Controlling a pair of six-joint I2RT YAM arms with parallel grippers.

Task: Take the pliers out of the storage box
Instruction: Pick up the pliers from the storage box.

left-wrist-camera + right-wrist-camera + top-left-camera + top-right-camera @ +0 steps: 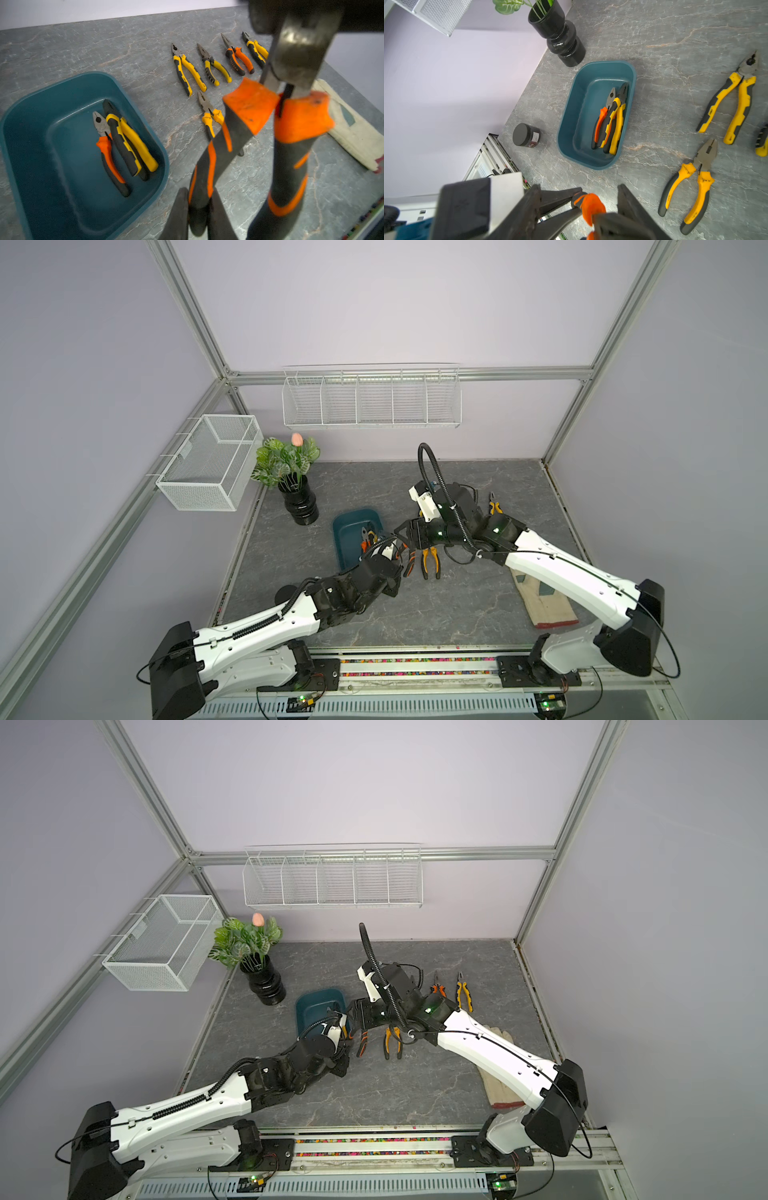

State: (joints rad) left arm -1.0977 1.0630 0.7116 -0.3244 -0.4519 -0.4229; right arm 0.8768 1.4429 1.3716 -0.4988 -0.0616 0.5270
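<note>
Spanning both hands, orange-black pliers (251, 106) are clamped by a handle in the left hand (198, 209), the right hand (405, 537) spread at the head; two pliers (124, 143) lie lengthwise in the storage box (31, 135), nearer the left.

The storage box (566, 128) was dark teal, with orange-black pliers (600, 122) and yellow-black pliers (617, 124) in it, the held pliers (301, 124) orange and black too, the table (675, 31) grey with pale marble veining, the vase (562, 41) glossy black, the glove (353, 141) cream with a red cuff
</note>
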